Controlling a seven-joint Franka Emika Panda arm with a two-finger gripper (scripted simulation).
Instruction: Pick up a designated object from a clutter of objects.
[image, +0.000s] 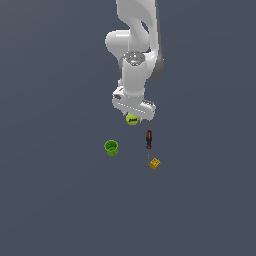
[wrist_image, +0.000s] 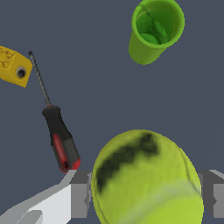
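We judge the grasp step to be in hand: the claw (image: 133, 116) sits directly over the tennis ball (image: 132, 119), and in the wrist view the ball (wrist_image: 146, 179) fills the space between the two fingers (wrist_image: 79, 200), one pad at each side of it. The pads appear to be against the ball, so we read the claw as closed partway to the ball's width and holding it, though the contact faces themselves are hidden by the ball's curve. We cannot tell from either view whether the ball rests on the table (image: 50, 200) or is just clear of it. The ball lies at the far end of the clutter in the exterior view, near the handle end of the screwdriver (image: 148, 140), with the green cup (image: 111, 147) toward the exterior view's left and the small yellow block (image: 154, 163) just beside the screwdriver's tip. All three are apart from the ball and from the claw. The next move, in our judgement, calls for a straight vertical lift with the grip force held, since a round ball can roll out of flat pads if the arm tilts or jerks. As to writing: the ball carries a dark printed mark (wrist_image: 124, 157), but it is smeared and no letters can be read; no other brand or label is legible on the cup, screwdriver or block.
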